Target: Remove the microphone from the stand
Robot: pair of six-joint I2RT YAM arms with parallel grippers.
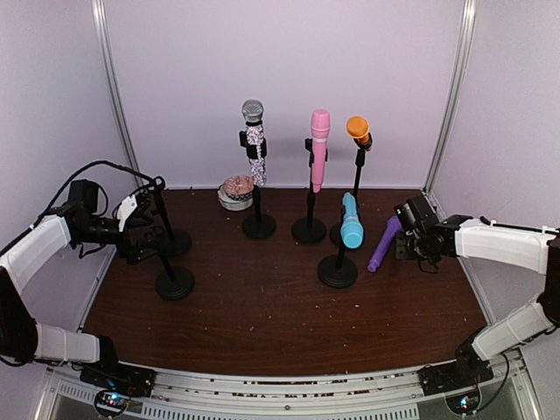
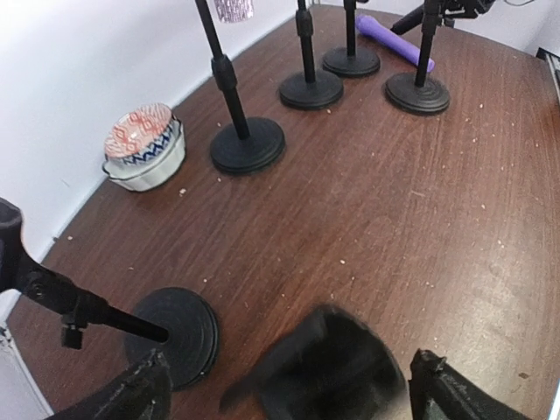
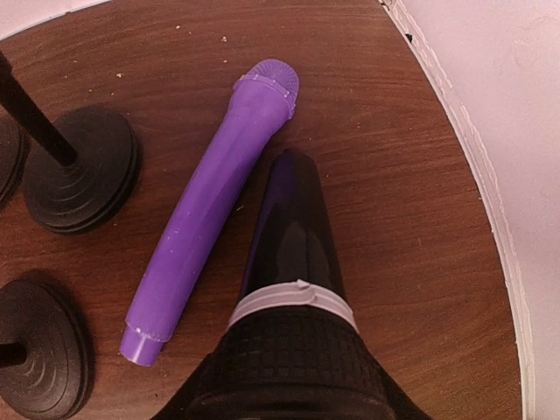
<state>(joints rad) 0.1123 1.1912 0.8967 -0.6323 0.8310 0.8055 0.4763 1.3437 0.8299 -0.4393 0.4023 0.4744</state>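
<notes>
- Left gripper released - fingers spread wide at the bottom of the wrist view, with a dark blurred shape between them, too smeared to name.
- Hovering at the left of the overhead frame beside two bare black round-based stands, neither carrying a microphone.
- Right gripper at the right of the frame, seemingly clenched on a glossy black microphone with a grey ring. Mesh head close to the lens and own fingers hidden, so judged from the tilt alone.
- Smooth purple plastic microphone lying flat on the dark wooden tabletop just beside it, off any stand.
- Clipped in stands at upper centre: glittery silver-headed microphone, pink microphone, orange-headed microphone, and light blue microphone slightly lower.
- Step in hand, by judgement: laying the removed black microphone down beside the purple one. Next move probably calls for a reach from the left to the glittery one - gripped on the body, lifted out of the clip without tipping the stand.
</notes>
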